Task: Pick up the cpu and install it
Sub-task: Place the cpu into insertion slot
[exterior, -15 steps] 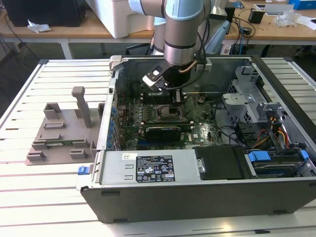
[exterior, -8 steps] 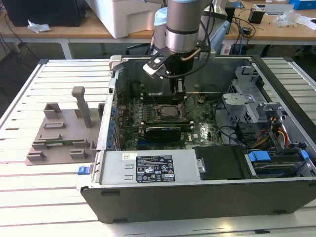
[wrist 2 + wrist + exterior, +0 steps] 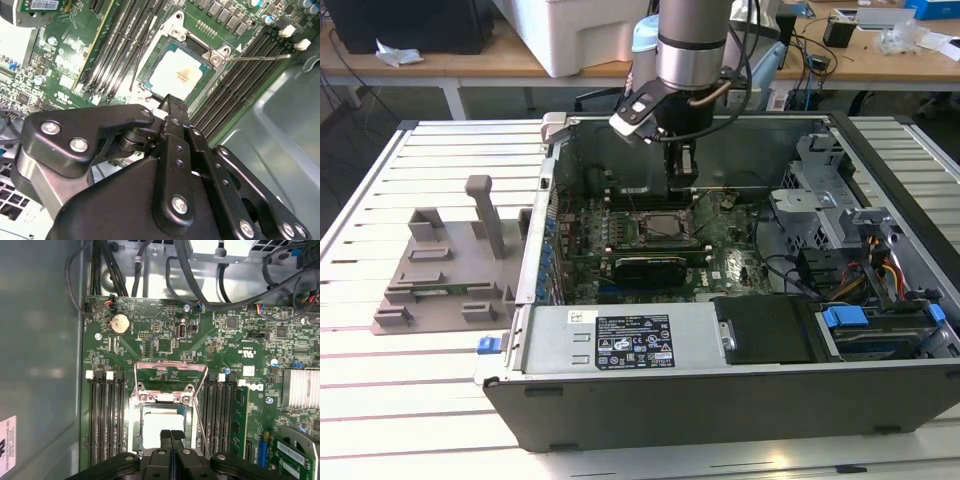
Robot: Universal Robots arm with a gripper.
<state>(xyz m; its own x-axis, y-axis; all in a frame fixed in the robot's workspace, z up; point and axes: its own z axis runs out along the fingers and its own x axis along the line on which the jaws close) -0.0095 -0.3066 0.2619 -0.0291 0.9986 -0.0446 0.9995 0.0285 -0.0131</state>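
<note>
The cpu (image 3: 177, 75) lies flat in the motherboard socket (image 3: 165, 40), silvery-white top up, also visible in the first wrist view as the cpu (image 3: 159, 424). The socket's metal load plate (image 3: 171, 371) stands flipped open beside it. My gripper (image 3: 170, 436) hangs just above the cpu with its two black fingers (image 3: 172, 106) pressed together and nothing between them. In the exterior view the gripper (image 3: 682, 172) is inside the open computer case, over the socket (image 3: 663, 229).
Memory slots (image 3: 107, 415) flank the socket on both sides. A thin retention lever (image 3: 256, 57) sticks out by the socket. The case wall (image 3: 40, 365) and cables (image 3: 150, 265) are close by. A grey fixture block (image 3: 445, 270) sits outside the case on the exterior view's left.
</note>
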